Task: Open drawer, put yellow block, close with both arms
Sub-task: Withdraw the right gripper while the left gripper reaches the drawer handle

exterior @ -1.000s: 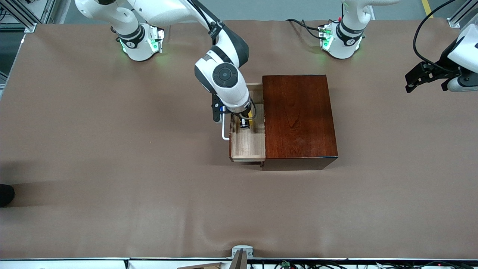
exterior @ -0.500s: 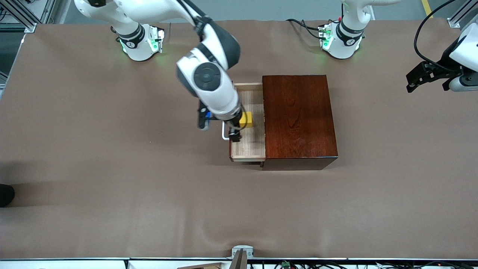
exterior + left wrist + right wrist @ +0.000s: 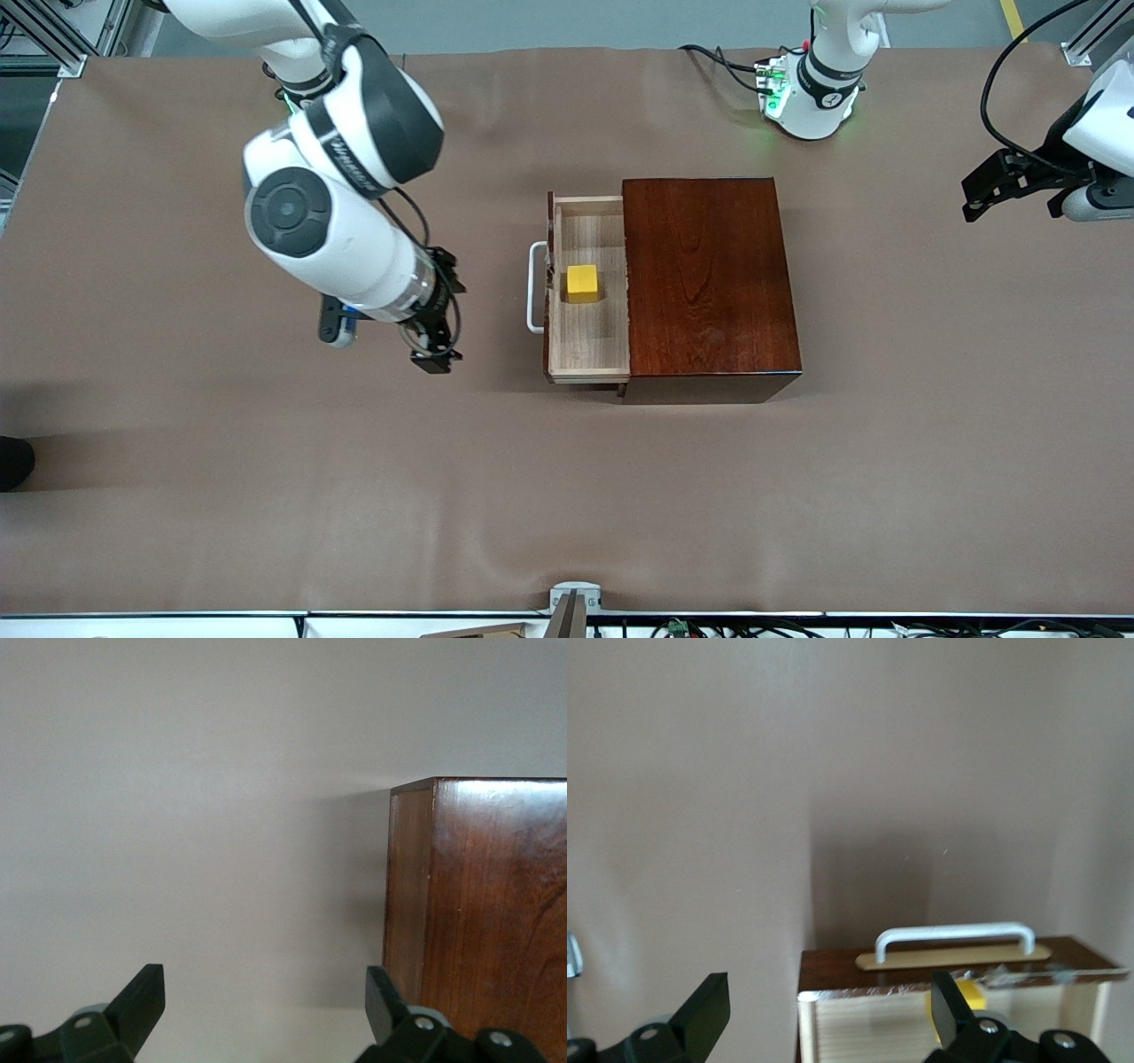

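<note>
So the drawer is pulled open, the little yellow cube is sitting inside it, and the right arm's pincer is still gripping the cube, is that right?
Not quite. The drawer is open and the yellow cube lies in it, but the right pincer is not gripping it: the front view shows that pincer open and empty over bare table, toward the right arm's end from the drawer's handle.

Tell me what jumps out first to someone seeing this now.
The yellow block sits in the open drawer of the dark wooden box mid-table. The right gripper, open and empty, hangs over bare table in front of the drawer's white handle. The left gripper, open, waits at the left arm's end.
</note>
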